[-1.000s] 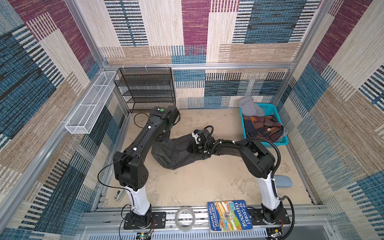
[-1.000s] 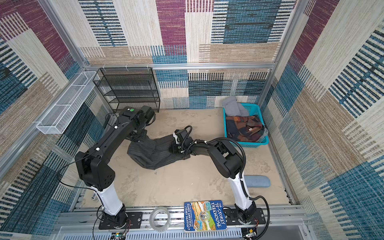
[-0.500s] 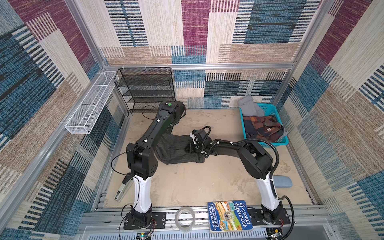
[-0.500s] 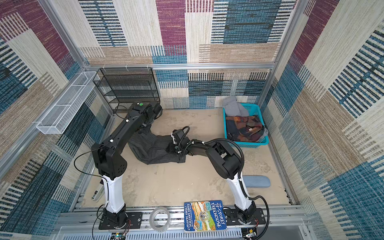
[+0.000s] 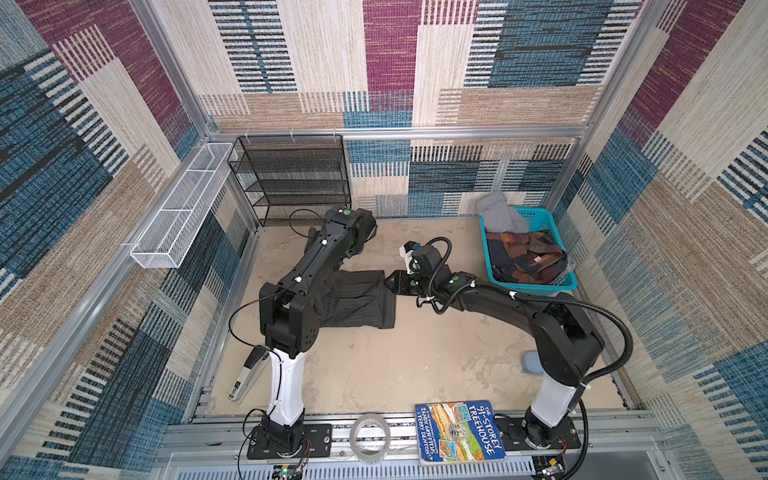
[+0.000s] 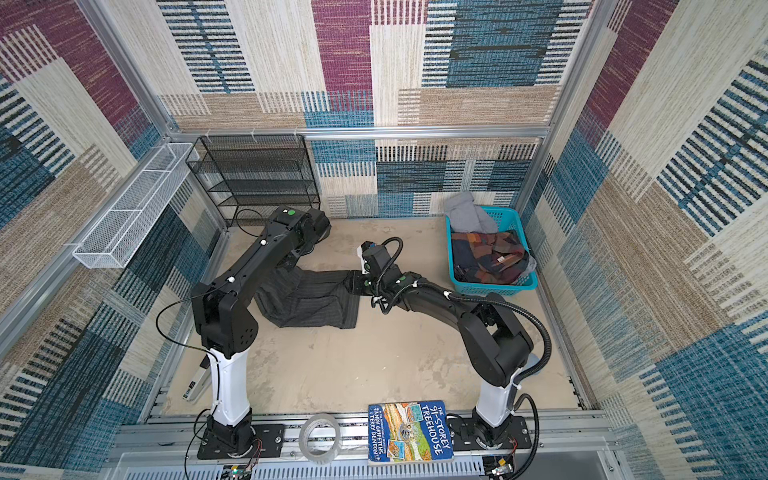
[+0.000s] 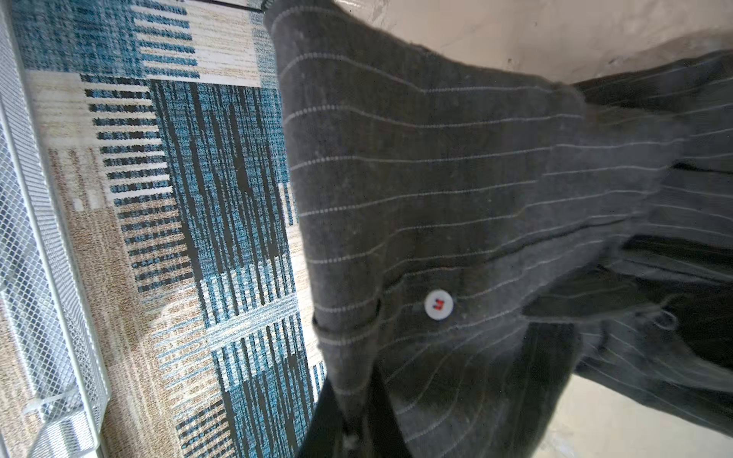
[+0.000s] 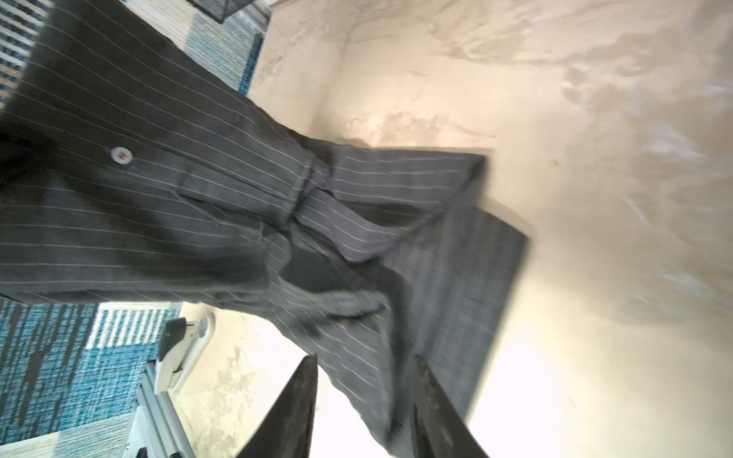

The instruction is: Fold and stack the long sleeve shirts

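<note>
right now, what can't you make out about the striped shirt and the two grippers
- Left gripper: hidden under its own arm in both top views; cut off by the left wrist view's edge, wrapped in cloth.
- Shirt collar and sleeves: bunched, partly under the left arm.
- Right gripper: jaws apart, but blur hides whether the hem touches a finger.
- Basket garment count: piled together.

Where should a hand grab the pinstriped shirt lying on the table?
Grip the pinstriped shirt at its straight right edge, coming in low from the right: that edge lies flat and exposed on the tabletop, while the left end is held up by the left gripper.
</note>
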Controlling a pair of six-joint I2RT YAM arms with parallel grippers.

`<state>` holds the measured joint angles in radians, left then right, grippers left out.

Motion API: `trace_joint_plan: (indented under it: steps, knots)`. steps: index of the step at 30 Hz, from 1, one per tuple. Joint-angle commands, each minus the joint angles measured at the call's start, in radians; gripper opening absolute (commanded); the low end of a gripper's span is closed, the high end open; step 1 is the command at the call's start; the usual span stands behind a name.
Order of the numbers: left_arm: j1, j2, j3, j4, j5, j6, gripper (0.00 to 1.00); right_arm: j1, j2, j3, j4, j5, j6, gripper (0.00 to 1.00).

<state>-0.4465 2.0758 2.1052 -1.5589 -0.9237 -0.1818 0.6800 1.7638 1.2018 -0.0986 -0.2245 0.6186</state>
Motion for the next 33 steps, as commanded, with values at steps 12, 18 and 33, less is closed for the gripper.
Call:
trace_joint_plan:
  steps: [12,18,33]
  knots:
    - [-0.197,0.192,0.127,-0.216,-0.06,-0.216,0.0,-0.077,-0.223,-0.284,0.042,0.067,0.032,0.41]
    - [-0.263,0.234,0.173,-0.216,0.081,-0.283,0.08,-0.078,-0.255,-0.332,0.049,0.071,0.023,0.42]
    - [-0.299,0.172,0.437,-0.21,0.539,-0.404,0.55,-0.089,-0.23,-0.318,0.059,0.092,0.046,0.42]
